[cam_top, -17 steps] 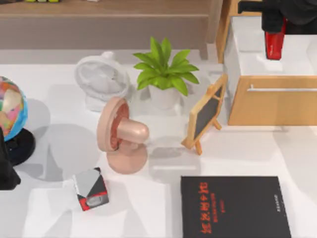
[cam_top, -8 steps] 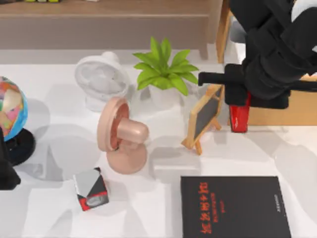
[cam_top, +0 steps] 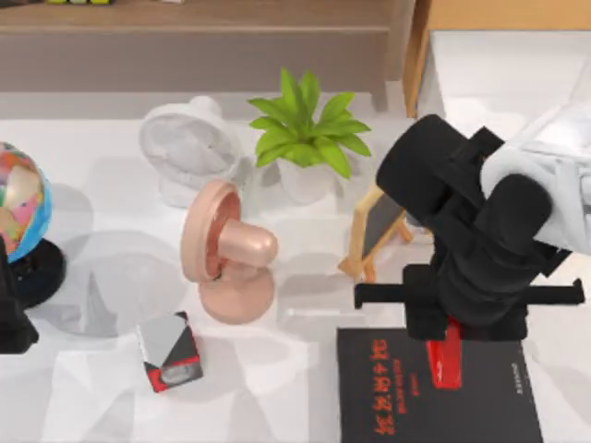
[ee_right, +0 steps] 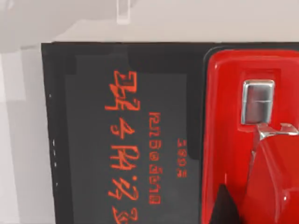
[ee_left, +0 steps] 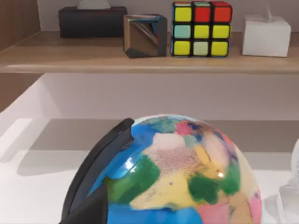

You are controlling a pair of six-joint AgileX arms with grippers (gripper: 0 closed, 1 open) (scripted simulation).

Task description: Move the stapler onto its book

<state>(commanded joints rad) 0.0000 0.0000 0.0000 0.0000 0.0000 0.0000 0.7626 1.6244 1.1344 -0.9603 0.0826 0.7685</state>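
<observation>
Right tool (cam_top: 450, 343) gripping stapler (cam_top: 447, 358), angled down over book (cam_top: 388, 397)

Red characters on black book (ee_right: 93, 140); not legible, small white text likewise.

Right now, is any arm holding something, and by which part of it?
The right end effector holds the stapler by its rear end, over the book. The left arm is parked at the table's left.

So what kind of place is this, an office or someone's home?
Most likely a rendered study or office desk: a white table with a globe, two desk fans, a potted plant, and a black book under the right pincer's red stapler.
</observation>
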